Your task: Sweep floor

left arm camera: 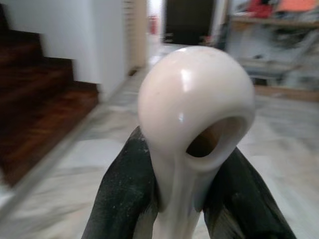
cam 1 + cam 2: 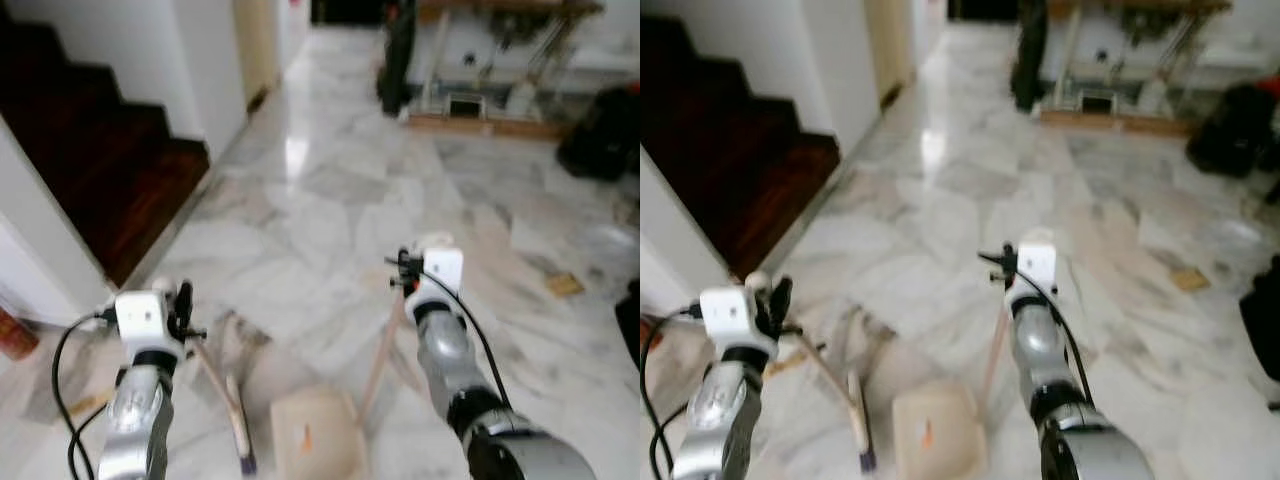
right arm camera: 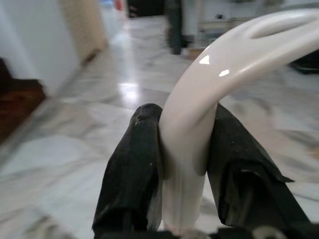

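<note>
Left hand (image 1: 182,199): mine; closed on the broom handle (image 1: 194,124); both black fingers (image 1: 127,194) press the cream stem just below its rounded, holed end; in the head views it sits at about 8 o'clock
Right hand (image 3: 184,174): mine; gripping the dustpan handle (image 3: 199,99); fingers (image 3: 134,164) clamp either side of the curved cream loop; in the head views it sits near centre, toward 5 o'clock
Broom (image 2: 225,395): thin stick slanting down from my left hand toward 6 o'clock; head end touching the floor just beside the dustpan; blurred
Dustpan (image 2: 315,435): cream pan resting flat on the floor at 6 o'clock, between my two arms; its long stem (image 2: 380,360) rises to my right hand
Floor (image 2: 320,230): pale grey-veined marble, glossy; bright glare patch toward 12 o'clock
Scrap (image 2: 563,285): small tan piece lying on the floor at 3 o'clock, well apart from the dustpan
Stairs (image 2: 110,170): dark wooden steps at 10 o'clock, bounded by a white wall
Shelf unit (image 2: 500,70): low rack at 1 o'clock, far end of the floor; contents too blurred to tell
</note>
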Robot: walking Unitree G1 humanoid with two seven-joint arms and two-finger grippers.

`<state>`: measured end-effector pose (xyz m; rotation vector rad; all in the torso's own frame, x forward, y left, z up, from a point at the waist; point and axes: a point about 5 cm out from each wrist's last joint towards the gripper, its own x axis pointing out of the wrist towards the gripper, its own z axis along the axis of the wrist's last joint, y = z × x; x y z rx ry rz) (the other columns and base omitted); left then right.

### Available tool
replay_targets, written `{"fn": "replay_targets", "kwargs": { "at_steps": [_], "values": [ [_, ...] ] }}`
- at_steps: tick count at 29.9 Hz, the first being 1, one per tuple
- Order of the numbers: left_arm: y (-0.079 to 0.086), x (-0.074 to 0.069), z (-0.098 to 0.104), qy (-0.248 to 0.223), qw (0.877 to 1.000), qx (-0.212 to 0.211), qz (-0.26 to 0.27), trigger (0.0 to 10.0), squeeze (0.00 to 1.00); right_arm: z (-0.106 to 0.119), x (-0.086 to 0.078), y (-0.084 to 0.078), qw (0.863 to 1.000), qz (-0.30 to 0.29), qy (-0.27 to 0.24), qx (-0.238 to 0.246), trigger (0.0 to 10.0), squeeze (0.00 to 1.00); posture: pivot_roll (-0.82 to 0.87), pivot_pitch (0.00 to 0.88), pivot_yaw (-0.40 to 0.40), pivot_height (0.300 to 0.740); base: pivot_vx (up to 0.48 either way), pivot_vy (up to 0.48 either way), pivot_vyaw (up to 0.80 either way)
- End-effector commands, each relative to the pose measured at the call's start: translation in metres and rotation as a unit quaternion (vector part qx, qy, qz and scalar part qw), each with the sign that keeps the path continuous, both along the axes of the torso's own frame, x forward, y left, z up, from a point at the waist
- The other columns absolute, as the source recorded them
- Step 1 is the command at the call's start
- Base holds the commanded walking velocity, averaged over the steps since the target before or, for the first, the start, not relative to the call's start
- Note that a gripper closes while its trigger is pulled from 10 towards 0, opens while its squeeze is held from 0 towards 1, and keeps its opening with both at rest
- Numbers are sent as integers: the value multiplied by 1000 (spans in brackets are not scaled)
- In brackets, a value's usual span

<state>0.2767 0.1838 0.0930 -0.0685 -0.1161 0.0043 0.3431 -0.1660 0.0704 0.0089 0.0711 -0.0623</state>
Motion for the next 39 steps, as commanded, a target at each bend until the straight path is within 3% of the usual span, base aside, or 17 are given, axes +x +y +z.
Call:
{"fn": "replay_targets", "kwargs": {
  "at_steps": [1,39],
  "values": [
    [7,3,15,-31,999,6,7,10000,0,18,10,11,999,21,-35,-9,10000,0,11,0,6,740,480,0,0],
    [8,4,15,-32,999,9,-1,10000,0,17,9,13,999,19,-35,-5,10000,0,14,0,11,740,480,0,0]
  ]
}}
